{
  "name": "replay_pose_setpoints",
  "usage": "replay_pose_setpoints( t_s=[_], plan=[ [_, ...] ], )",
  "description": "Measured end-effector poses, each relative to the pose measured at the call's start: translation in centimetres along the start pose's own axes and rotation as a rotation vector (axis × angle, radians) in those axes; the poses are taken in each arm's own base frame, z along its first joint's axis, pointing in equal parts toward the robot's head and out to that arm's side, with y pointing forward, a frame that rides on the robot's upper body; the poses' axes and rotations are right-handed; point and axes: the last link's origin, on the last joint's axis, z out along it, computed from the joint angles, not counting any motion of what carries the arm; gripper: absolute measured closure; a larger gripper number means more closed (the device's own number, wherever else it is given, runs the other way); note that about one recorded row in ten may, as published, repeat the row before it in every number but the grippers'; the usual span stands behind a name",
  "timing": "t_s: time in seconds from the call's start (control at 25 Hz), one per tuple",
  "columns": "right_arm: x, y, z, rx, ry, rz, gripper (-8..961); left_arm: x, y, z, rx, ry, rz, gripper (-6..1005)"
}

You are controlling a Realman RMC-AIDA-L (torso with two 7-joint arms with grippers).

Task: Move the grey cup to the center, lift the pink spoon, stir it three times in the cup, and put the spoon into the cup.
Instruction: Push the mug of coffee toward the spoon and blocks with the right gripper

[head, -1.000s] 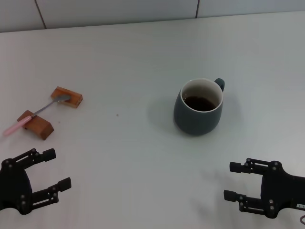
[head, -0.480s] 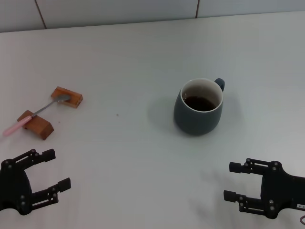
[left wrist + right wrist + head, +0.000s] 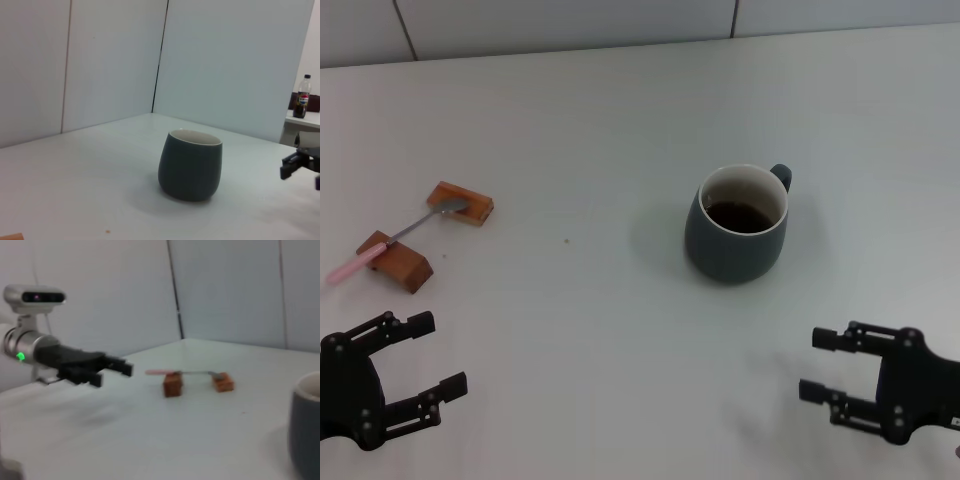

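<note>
Grey cup [image 3: 737,224]: upright on the white table [image 3: 580,320], right of centre in the head view; dark liquid inside, small loop handle at its upper right. Also mid-frame in the left wrist view [image 3: 190,165] and cut by the right edge of the right wrist view [image 3: 306,427].

Pink spoon [image 3: 395,236]: far left of the head view, well apart from the cup; bridging two brown wooden blocks, metal bowl on the upper block [image 3: 460,204], stem across the lower block [image 3: 395,260], pink handle jutting past toward the left edge.

Left pincer [image 3: 428,352]: lower left corner of the head view, spread, empty, below the blocks.

Right pincer [image 3: 820,364]: lower right corner, spread, empty, below the cup, apart from it.
</note>
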Motion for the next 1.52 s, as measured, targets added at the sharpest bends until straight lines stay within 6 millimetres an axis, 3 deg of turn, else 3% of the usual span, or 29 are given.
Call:
replay_pose_setpoints(
  t_s=[0.08, 0.2, 0.4, 0.6, 1.08, 1.52],
  plan=[
    [-0.1, -0.3, -0.3, 0.046, -0.035, -0.004, 250, 0.0, 0.0, 0.0, 0.0, 0.002, 0.001, 185],
    [-0.5, -0.6, -0.5, 0.134, -0.121, -0.037, 340, 0.0, 0.0, -0.2, 0.003, 0.001, 0.002, 185],
    [-0.8, -2.0, -0.9, 0.311, -0.2, -0.077, 564, 0.0, -0.1, -0.4, 0.008, 0.002, 0.001, 185],
    [-0.9, -3.6, 0.0, 0.42, -0.205, -0.107, 801, 0.0, 0.0, -0.5, 0.014, 0.003, -0.001, 185],
    [-1.2, -7.2, 4.1, 0.49, -0.085, -0.163, 907, -0.1, 0.0, -1.0, 0.042, 0.019, -0.005, 185],
    [-2.2, -8.0, 8.7, 0.442, -0.032, -0.187, 906, 0.1, -0.3, -1.4, 0.055, 0.021, 0.001, 187]
  ],
)
